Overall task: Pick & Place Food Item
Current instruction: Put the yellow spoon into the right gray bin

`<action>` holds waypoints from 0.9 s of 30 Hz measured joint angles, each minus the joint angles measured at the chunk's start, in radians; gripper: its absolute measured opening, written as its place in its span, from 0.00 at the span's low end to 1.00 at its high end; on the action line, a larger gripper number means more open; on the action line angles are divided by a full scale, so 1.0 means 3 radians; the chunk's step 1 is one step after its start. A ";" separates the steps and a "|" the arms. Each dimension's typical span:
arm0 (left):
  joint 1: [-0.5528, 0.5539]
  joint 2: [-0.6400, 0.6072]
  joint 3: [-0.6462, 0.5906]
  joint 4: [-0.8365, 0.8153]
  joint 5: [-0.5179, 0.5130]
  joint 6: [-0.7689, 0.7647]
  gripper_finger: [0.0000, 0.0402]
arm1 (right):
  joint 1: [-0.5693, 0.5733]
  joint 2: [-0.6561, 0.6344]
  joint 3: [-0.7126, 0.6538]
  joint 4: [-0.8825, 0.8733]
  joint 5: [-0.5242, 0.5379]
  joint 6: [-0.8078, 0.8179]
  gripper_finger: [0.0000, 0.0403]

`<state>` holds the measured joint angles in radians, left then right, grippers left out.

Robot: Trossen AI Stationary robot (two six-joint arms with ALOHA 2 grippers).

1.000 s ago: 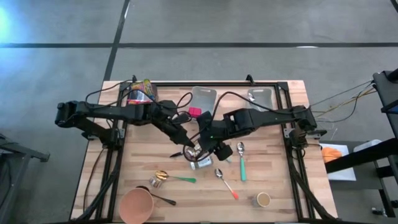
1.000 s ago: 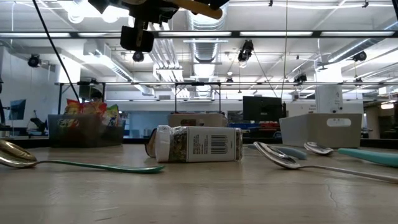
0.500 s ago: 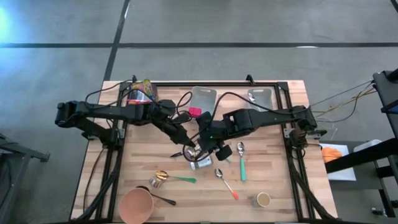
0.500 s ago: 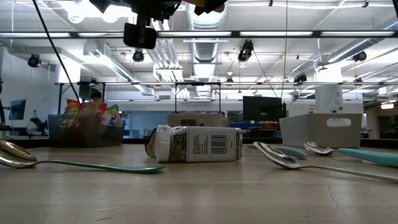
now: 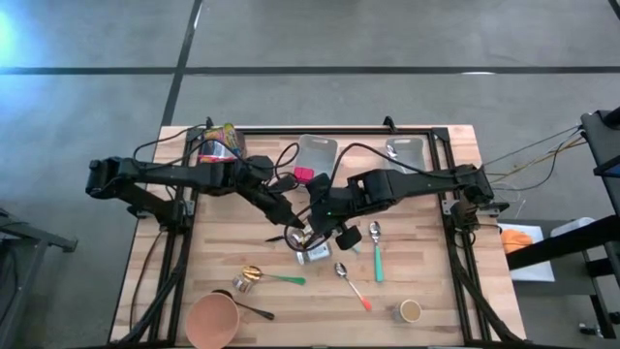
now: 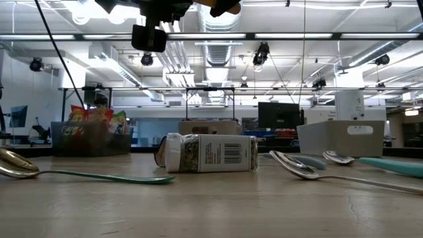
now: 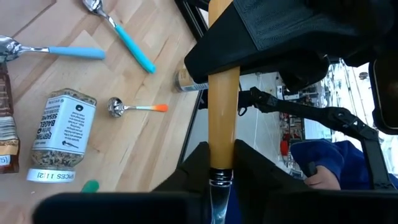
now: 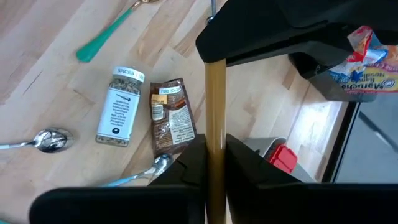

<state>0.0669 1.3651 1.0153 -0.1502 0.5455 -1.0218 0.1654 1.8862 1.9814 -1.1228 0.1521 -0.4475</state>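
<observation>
Mustard-handled utensil (image 7: 222, 112) hangs above the counter (image 5: 426, 281) centre, both arms reaching inward; right gripper (image 8: 215, 163) jaws clamped on its handle, left gripper (image 7: 219, 165) jaws letting go of the opposite end, over the spice jar (image 5: 313, 255).

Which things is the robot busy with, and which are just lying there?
Busy with: yellow-handled utensil, up in the air; right gripper, jaws shut on its handle; left gripper at its metal end.
Just lying there: spice jar, brown packet, green-handled spoon, teal-handled spoon, orange-handled spoon, pink cup.
</observation>
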 joint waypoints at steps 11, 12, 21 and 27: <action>0.0049 -0.0012 0.0003 0.0550 -0.0033 0.0011 0.51 | 0.0001 -0.0007 -0.0002 -0.0022 -0.0368 0.0460 0.06; 0.0070 -0.0026 0.0003 0.0576 -0.0034 0.0011 0.54 | 0.0001 -0.0019 -0.0002 -0.0054 -0.0368 0.0530 0.06; 0.0172 -0.0572 0.0003 0.0613 -0.0272 0.0553 0.63 | -0.0224 -0.0250 -0.0067 -0.0249 -0.0364 0.1405 0.06; 0.0171 -0.1018 0.0003 0.0595 -0.0469 0.0868 0.63 | -0.0578 -0.0706 -0.0528 -0.0112 -0.0358 0.1899 0.06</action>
<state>0.1182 1.0598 1.0161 0.0283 0.4046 -0.7614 -0.0081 1.6744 1.8232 -1.1564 0.0447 0.1223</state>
